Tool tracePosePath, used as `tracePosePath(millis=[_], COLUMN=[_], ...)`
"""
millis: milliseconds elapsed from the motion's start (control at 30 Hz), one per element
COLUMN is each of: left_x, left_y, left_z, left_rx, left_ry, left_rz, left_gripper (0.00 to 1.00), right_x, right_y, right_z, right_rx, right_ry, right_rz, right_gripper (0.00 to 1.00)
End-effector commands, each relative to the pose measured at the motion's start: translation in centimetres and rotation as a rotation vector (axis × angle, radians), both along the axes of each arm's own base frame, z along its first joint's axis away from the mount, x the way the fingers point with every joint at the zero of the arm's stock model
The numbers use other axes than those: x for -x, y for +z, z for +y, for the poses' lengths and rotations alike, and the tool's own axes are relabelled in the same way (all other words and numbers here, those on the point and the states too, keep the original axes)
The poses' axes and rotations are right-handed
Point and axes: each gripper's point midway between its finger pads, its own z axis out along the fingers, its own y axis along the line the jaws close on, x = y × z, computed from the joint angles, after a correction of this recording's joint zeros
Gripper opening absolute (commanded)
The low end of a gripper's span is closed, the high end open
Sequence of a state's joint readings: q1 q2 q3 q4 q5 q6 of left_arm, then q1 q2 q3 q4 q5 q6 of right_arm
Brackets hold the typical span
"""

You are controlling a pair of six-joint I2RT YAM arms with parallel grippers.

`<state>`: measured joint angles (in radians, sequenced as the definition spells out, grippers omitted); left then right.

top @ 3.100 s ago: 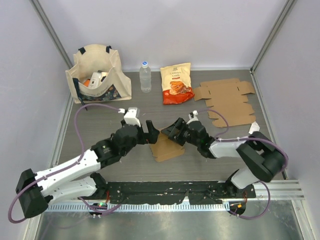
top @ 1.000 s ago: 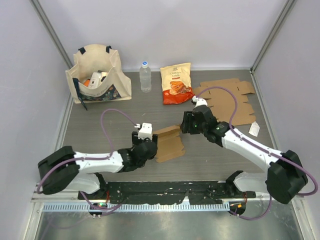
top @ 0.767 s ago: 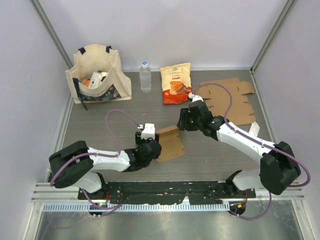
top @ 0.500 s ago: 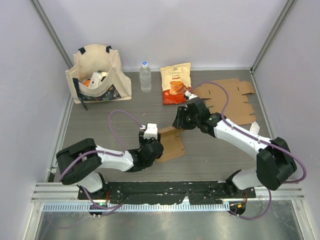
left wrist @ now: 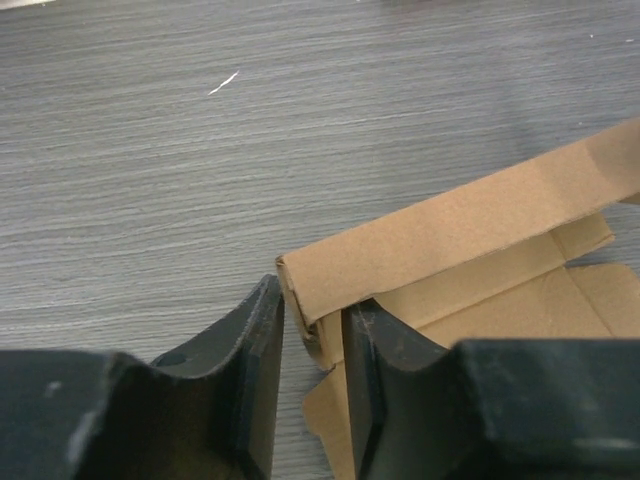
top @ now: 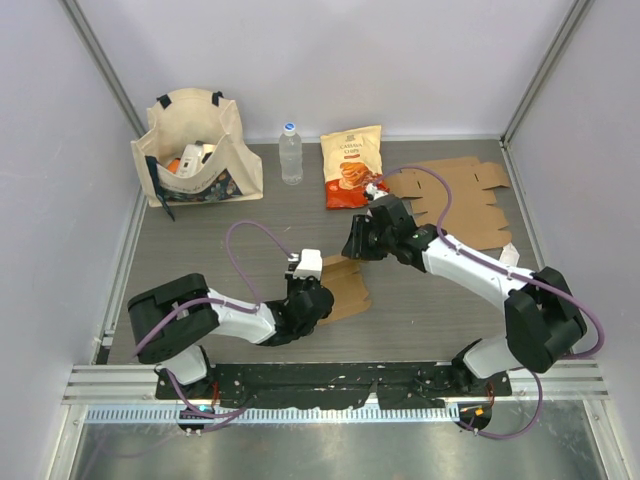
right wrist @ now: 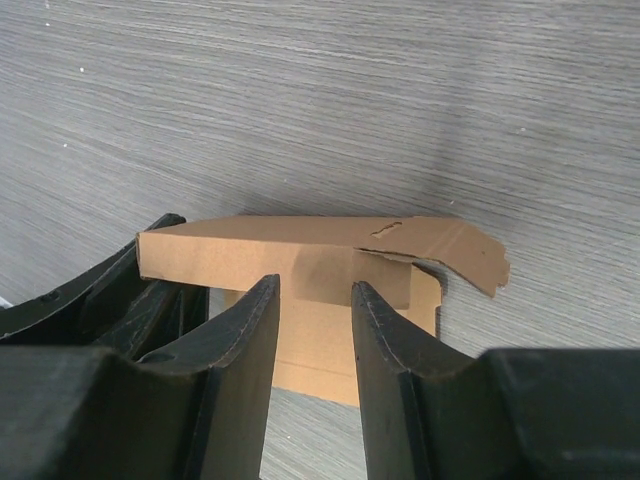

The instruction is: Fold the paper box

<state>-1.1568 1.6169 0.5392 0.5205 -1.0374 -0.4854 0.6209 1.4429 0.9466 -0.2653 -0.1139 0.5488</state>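
- The paper box [top: 342,288] is seen half formed on the bench [top: 200,250], its near corner caught between the jaws of the left gripper [left wrist: 312,312].
- Those jaws are drawn in narrow and the end of one raised wall is pinched between them. The rest of the wall runs away ahead of them and to their right.
- The right gripper [right wrist: 315,300] is held just over the far wall. Its jaws are parted by a modest gap, nothing is gripped, and the wall lies ahead of and below them.
- The step in hand is judged to be the standing-up of the walls. The corner should be held firm by the left jaws while the far wall is pressed along its crease, not across it.
- A loose flap with a ragged edge is noted at the right end of the wall ahead of the right jaws, and it could be snagged.
- Bare bench is seen ahead of the left jaws and to their left. Behind the right jaws a chips bag [top: 352,165] and a flat cardboard blank [top: 455,200] lie near, so any draw-back that way should be kept short.
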Motion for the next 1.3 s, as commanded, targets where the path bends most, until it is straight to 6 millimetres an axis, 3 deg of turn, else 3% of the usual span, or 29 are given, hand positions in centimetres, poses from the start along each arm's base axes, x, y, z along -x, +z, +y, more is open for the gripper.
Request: tracePosePath(millis=[0,233,467,800,1100,1167,1267], left_x=[-0.8,-0.7,-0.7,-0.6,-0.5,-0.4,-0.3], left_y=[2.1,2.2,2.0,2.2,2.5,2.4,2.7], left_z=[-0.5,-0.5,-0.3,-0.1,-0.1,0.0,0.1], left_rx=[0.041,0.027,0.020,0.010,0.034,0.040,0.049], left_ry=[0.068,0.088,0.094,0.121,0.146,0.147,0.148], left_rz=[-0.079,-0.093,-0.095,-0.110,-0.117,-0.116,-0.118], left_gripper=[0.30,0.21,0.00,0.00,0.00,0.00,0.00], right_x=[-0.9,-1.0,-1.2,0.1,-0.7,-0.9,-1.1], right_y=[0.0,-0.3,-0.6,-1.0,1.3,1.7,1.9], right_z=[0.1,0.1,-0.9,0.5,1.2,1.1,0.4], right_rx=[0.015,0.029,0.080,-0.053,-0.377,-0.434,-0.589], right_ry=[-0.012,-0.010,-0.016,-0.061,-0.250,-0.276,-0.318], right_rz=[-0.032,-0.030,-0.058,0.039,0.063,0.067,0.094], right_gripper=[0.40,0.40,0.41,0.41,0.18,0.01,0.01])
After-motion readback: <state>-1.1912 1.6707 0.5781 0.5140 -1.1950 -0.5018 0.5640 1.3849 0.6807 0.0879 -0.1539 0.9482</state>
